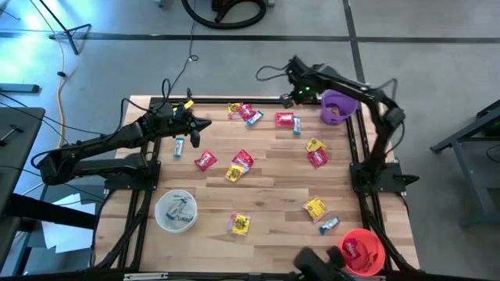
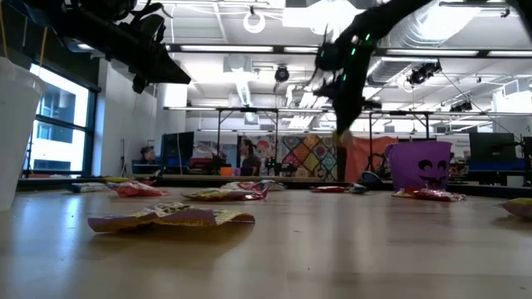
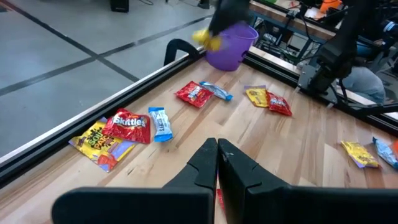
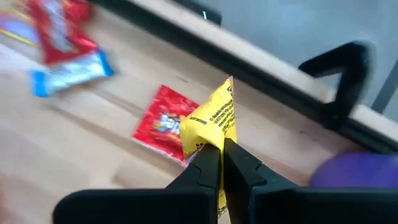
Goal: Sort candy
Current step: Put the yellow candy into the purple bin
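**Right pincer is pinching a yellow candy near the purple bowl**

Our right pincer (image 4: pixel 216 152) is pinching a yellow candy (image 4: pixel 211 124) up in the air, at the far side of the table (image 1: pixel 273 195). We are seeing the wrapper sticking up from the fingers, with its long side pointing away from them. We are seeing the purple bowl (image 1: pixel 338 106) just beside this pincer, on its outer side, so we are thinking the next move is a short one over the bowl's rim. The right arm is much nearer to that bowl than the left one.

Our left pincer (image 3: pixel 217 163) is pressed together, holding nothing, and waiting over the far left of the table.

We are seeing more candy lying all over the wood. We are reading "Skittles" on one red candy (image 3: pixel 129 126). The yellow wrapper has small print that we cannot read.
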